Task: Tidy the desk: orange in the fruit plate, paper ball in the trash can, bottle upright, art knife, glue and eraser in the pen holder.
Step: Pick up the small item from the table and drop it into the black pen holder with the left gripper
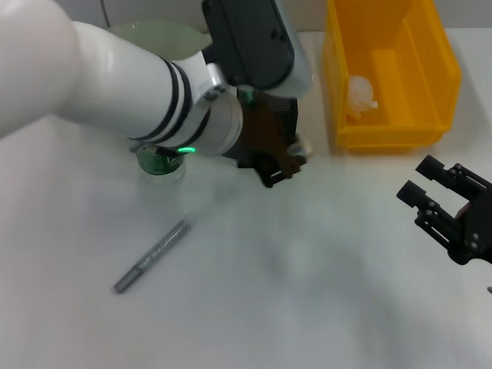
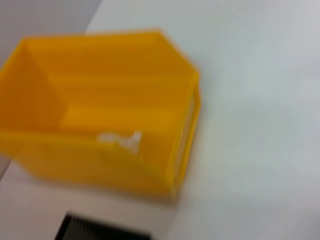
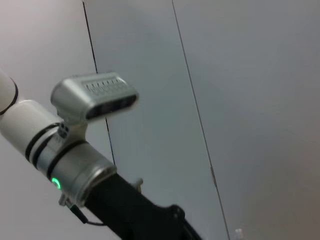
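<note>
Two arms are over the white desk [image 1: 307, 307]. The left arm reaches across from the left toward the middle, and its dark gripper [image 1: 280, 157] hangs just in front of the black mesh pen holder [image 1: 273, 115], which it largely hides. Something small and pale shows at the tip of that gripper, but I cannot tell what it is, nor how far the jaws stand apart. From the left wrist camera only a dark mesh edge of the pen holder [image 2: 100, 231] shows, with the yellow trash can [image 2: 150, 165] beyond it.

That trash can [image 1: 388, 138] stands at the far right of the desk, just beside the pen holder, and a crumpled white paper ball [image 1: 360, 96] lies inside on its floor. The same ball [image 2: 122, 140] peeks over the bin's near wall in the left wrist view.

The silver-grey glue stick [image 1: 152, 255] lies flat on the desk near the left, slanting, well apart from everything else. Behind the left forearm a clear bottle [image 1: 163, 163] with a green label stands on the desk, mostly covered by the arm. The pale green fruit plate [image 1: 161, 34] sits at the far left edge behind the arm; I cannot see what it holds.

The right gripper [image 1: 430, 188] waits raised on the right, clear of the desk things, its black fingers spread apart and holding nothing.
</note>
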Controlling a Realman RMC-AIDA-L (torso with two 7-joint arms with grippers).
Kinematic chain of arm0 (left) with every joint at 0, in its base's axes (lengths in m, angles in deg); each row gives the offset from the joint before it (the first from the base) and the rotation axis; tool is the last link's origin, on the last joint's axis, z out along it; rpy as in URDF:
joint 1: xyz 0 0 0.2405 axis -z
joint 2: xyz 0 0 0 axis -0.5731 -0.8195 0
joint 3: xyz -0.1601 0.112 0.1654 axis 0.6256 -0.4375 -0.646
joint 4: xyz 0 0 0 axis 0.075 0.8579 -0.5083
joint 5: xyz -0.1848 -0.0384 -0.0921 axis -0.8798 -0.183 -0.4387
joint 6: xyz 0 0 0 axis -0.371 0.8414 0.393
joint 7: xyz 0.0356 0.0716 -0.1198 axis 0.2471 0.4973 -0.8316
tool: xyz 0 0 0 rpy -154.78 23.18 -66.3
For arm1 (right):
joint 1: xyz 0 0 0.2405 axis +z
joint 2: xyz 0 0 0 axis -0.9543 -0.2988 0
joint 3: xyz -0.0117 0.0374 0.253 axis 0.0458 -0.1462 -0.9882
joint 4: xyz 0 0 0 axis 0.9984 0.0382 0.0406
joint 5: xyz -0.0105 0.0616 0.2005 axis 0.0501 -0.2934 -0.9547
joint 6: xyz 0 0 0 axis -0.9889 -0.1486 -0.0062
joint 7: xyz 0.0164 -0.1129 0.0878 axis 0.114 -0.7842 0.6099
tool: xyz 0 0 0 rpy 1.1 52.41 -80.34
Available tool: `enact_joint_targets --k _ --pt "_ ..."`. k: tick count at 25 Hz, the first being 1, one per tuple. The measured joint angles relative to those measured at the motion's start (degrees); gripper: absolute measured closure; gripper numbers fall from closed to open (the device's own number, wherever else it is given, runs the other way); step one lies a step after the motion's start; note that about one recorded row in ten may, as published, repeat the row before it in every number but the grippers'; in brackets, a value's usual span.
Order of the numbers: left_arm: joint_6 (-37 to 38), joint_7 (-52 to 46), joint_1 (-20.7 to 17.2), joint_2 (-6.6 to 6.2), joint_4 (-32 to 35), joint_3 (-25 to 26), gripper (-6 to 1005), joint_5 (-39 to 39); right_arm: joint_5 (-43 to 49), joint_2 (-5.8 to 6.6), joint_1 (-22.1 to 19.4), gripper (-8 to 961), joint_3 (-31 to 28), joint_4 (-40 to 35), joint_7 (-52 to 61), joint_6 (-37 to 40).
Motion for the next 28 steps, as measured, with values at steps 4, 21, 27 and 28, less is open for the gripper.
enact_joint_targets --k 4,21,27,28 --pt "-4.75 2.41 -2.03 -0.01 0.21 2.72 735 -6.16 0.06 -0.03 -0.02 455 0.00 0.21 -0.02 0.00" --pt "-31.08 2.48 -6.88 0.16 -8.34 -1.07 737 -9.76 0.15 -0.06 0.49 455 0.21 1.26 -0.08 -0.55" --pt "-33.10 2.61 -7.11 0.14 -9.86 -1.10 738 -9.77 0.17 -0.06 0.52 455 0.03 1.26 -0.08 -0.55" --pt "-33.11 2.74 -7.15 0.12 -9.88 -1.11 738 -9.69 0.17 -0.06 0.57 455 0.04 1.26 -0.09 -0.55"
